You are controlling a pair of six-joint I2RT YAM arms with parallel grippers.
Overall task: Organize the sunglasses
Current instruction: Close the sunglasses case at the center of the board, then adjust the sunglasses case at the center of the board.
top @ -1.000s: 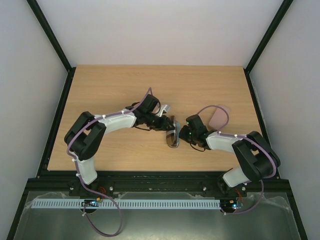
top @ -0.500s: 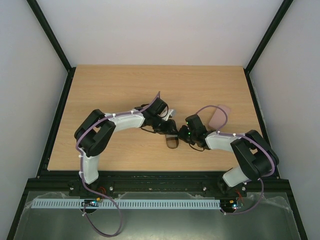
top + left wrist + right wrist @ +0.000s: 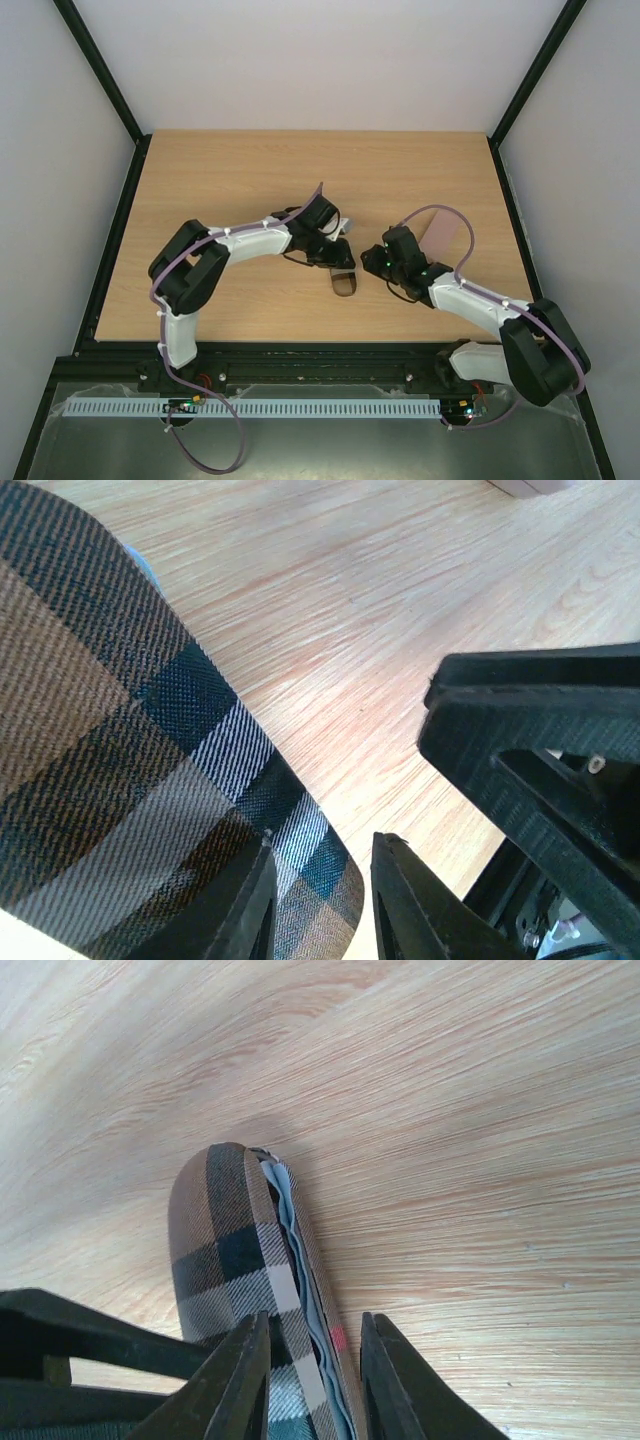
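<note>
Neither pair of sunglasses shows in any view. The brown plaid oblong case [image 3: 345,284] lies at the table's middle. In the right wrist view the case [image 3: 225,1240] stands on edge, slightly agape, showing pale blue lining and a red stripe. My right gripper [image 3: 315,1318] is clear of its near end with the fingers apart, and a thin strip of table shows beside the right finger. From above it [image 3: 372,264] sits just right of the case. My left gripper [image 3: 338,256] is over the case's far end. Its fingers are apart [image 3: 325,845], with the case's corner [image 3: 120,730] between them.
The flat pink case [image 3: 437,235] lies to the right, behind the right arm's cable. The right gripper's black body [image 3: 540,740] is close to the left fingers, and the left gripper [image 3: 80,1330] shows at the right wrist view's lower left.
The left arm has come down a little over the case's far end. The right arm's elbow has swung out to the right and its gripper has shifted slightly right. The case looks shorter and lower.
</note>
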